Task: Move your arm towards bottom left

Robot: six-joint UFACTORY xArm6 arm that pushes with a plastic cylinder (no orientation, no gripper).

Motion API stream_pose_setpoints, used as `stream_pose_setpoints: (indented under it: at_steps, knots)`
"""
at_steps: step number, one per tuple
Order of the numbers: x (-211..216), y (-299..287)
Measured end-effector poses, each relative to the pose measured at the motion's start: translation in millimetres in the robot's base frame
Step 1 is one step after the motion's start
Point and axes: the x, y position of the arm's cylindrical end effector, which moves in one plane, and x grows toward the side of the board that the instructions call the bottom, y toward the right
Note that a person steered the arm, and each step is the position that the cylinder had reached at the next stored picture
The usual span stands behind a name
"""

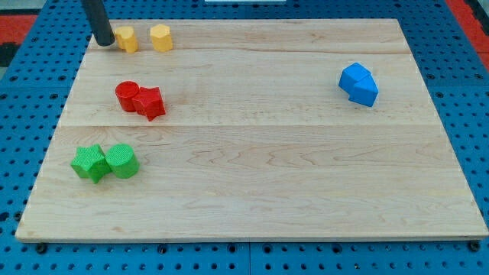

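Note:
My tip (104, 43) rests on the wooden board (252, 160) at the view's top left. It stands just left of a yellow block (126, 38), close to touching it. A second yellow block, hexagonal (160, 37), sits to the right of the first. Below them a red cylinder (127, 95) touches a red star-shaped block (150, 102). Further down at the left, a green star-shaped block (91, 163) touches a green cylinder (121, 160). Two blue blocks (358, 84) sit pressed together at the view's right.
The board lies on a blue perforated table (23, 137) that shows on all sides of it. The board's bottom left corner (23, 233) is below the green blocks.

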Motion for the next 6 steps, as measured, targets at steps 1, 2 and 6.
stream_pose_setpoints:
  at_steps: [1,2,6]
  knots:
    - [10,36]
    - [10,40]
    - [234,159]
